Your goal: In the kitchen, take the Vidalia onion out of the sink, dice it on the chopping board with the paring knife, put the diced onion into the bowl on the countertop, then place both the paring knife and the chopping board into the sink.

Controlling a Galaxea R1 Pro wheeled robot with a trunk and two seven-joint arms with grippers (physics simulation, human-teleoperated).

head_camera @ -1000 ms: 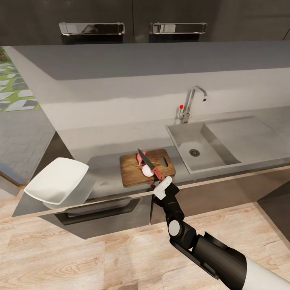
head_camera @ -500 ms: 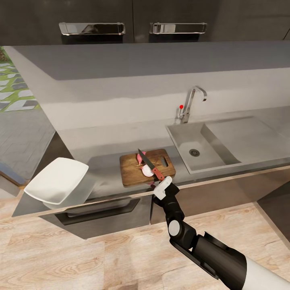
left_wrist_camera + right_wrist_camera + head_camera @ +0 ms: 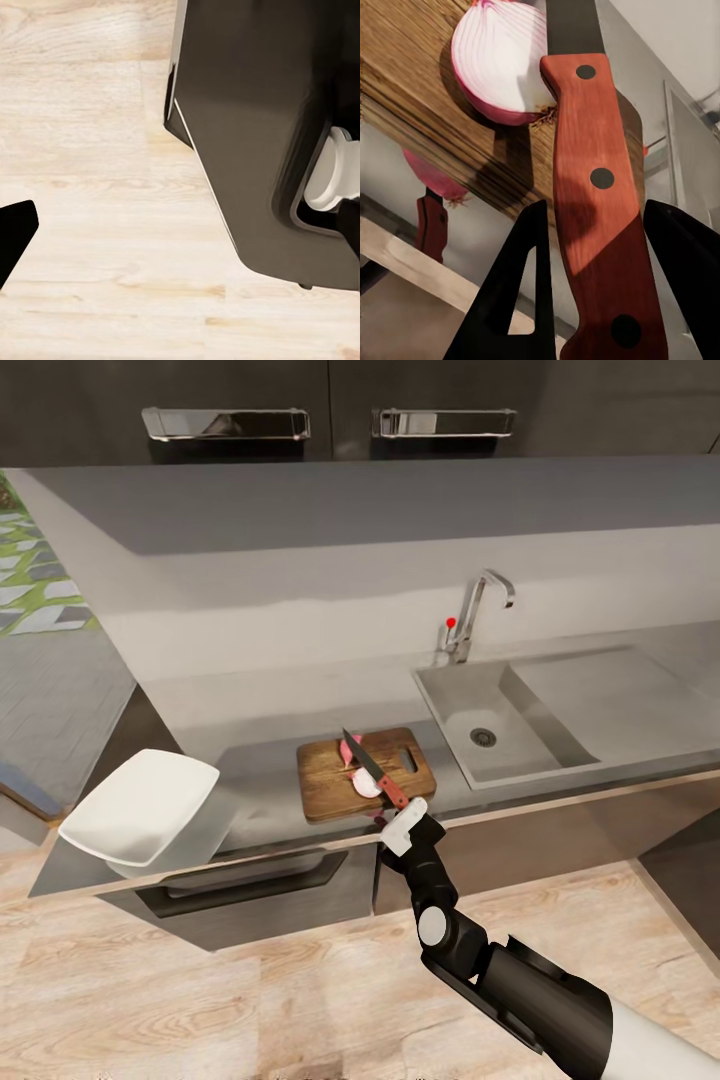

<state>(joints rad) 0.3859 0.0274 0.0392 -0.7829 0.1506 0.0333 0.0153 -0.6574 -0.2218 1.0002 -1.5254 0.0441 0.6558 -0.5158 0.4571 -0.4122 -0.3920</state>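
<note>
Red-handled paring knife (image 3: 374, 770) is sitting in my right gripper (image 3: 398, 822), whose fingers (image 3: 514, 300) are closing on either side of the handle at its butt end; the dark blade is pointing toward eleven o'clock over the chopping board (image 3: 365, 773). In the right wrist view the knife (image 3: 592, 195) is running straight up between my two dark fingers, its three rivets showing, and the blade is lying against a cut onion half (image 3: 506, 64) with its white, purple-ringed face turned toward me. That half is resting on the brown wood (image 3: 435, 127). In the head view the onion pieces (image 3: 360, 775) are lying on the board beneath the blade, one pinkish bit near the tip and a paler one near the handle.

Grey countertop (image 3: 250, 710) is carrying the board near its front edge. At three o'clock of the board the steel sink (image 3: 500, 725) is lying, with its tap (image 3: 478, 615) behind it. At nine o'clock, well apart, the white bowl (image 3: 140, 820) is standing at the counter's end.

My left gripper is open: the left wrist view is offering two dark fingertips wide apart, one over the pale wooden floor (image 3: 97, 187), beside part of my dark body (image 3: 262, 135).
</note>
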